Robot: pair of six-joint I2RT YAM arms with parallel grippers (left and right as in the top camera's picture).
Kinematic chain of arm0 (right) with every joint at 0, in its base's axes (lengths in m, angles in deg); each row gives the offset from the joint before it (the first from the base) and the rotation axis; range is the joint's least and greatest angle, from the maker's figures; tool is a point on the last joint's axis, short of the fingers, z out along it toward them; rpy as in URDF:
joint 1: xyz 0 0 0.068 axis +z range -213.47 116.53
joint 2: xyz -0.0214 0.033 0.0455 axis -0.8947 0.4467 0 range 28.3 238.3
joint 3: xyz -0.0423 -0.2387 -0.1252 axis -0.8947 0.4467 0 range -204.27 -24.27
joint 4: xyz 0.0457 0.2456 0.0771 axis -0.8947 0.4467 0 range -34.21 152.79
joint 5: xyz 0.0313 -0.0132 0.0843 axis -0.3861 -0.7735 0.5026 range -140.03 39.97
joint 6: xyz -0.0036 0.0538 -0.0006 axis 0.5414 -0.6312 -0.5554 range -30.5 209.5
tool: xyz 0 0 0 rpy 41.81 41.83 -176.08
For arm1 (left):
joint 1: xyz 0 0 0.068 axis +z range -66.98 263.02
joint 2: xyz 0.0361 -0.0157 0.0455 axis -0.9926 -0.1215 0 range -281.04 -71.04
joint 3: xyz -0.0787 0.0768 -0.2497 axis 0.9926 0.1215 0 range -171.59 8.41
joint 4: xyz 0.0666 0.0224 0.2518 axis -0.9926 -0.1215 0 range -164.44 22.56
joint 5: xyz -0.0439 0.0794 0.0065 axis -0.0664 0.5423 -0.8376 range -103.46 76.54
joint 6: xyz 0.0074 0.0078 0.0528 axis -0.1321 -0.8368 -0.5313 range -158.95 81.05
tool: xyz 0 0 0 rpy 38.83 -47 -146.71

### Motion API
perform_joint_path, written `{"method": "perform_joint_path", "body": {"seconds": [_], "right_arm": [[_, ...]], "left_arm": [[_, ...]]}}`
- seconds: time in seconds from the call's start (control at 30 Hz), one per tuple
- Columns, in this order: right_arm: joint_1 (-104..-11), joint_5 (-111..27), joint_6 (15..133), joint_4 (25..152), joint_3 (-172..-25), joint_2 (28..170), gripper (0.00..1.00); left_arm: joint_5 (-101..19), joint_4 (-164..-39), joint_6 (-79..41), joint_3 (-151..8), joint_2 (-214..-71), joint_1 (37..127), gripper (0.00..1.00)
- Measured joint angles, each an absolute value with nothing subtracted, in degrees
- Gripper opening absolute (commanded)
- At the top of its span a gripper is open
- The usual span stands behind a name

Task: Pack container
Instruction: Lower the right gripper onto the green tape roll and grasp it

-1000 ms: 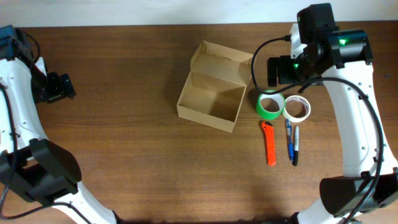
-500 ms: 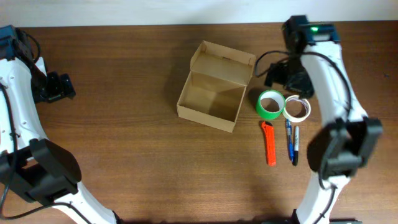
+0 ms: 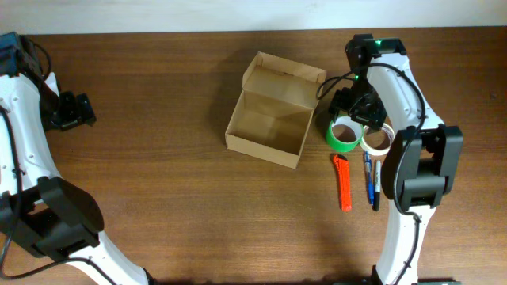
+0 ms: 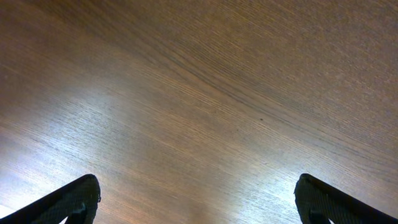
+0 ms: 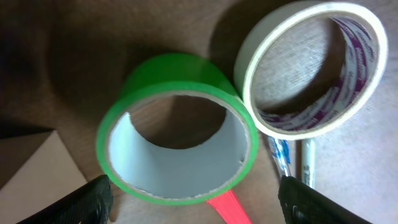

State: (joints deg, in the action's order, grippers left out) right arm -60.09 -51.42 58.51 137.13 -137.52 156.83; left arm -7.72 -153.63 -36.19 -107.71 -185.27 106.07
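1. Right gripper [image 5: 199, 202] is spread wide, pinching nothing, hanging right over the green tape [image 5: 168, 74]. The wrist view shows the white tape [image 5: 249, 50] touching it. There's purple print inside its core, but I can't read it.
2. Left gripper [image 4: 199, 208] is spread too, over bare table [image 4: 199, 93].
3. Overhead: the box [image 3: 265, 127] sits open, lid up, just left of the tapes. Pens [image 3: 368, 180] and an orange tool [image 3: 343, 182] lie just below the tapes.
4. Right arm curls over the tapes; left arm sits far left.
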Motion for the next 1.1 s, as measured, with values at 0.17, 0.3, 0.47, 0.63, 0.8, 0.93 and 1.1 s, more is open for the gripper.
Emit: {"method": "perform_joint_path", "body": {"seconds": [0.17, 0.3, 0.47, 0.63, 0.8, 0.93, 1.1], "right_arm": [[-62.6, -48.5, 61.5, 136.5, -137.5, 156.8, 0.87], [-65.6, -46.1, 65.2, 136.6, -137.0, 156.8, 0.87], [-67.0, -45.0, 68.5, 135.7, -132.6, 156.8, 0.86], [-66.4, -43.9, 69.7, 132.6, -127.9, 156.9, 0.80], [-66.4, -43.7, 70.7, 131.5, -125.7, 156.9, 0.60], [-66.4, -43.8, 70.5, 131.3, -125.7, 156.9, 0.43], [-66.4, -43.9, 70.6, 131.1, -125.7, 156.9, 0.44]], "left_arm": [[-7.7, -153.6, -36.2, -107.7, -185.3, 106.1, 1.00], [-7.7, -153.6, -36.2, -107.7, -185.3, 106.1, 1.00], [-7.7, -153.6, -36.2, -107.7, -185.3, 106.1, 1.00], [-7.7, -153.6, -36.2, -107.7, -185.3, 106.1, 1.00], [-7.7, -153.5, -36.2, -107.7, -185.3, 106.1, 1.00], [-7.7, -153.5, -36.2, -107.7, -185.3, 106.1, 1.00], [-7.7, -153.5, -36.2, -107.7, -185.3, 106.1, 1.00]]}}
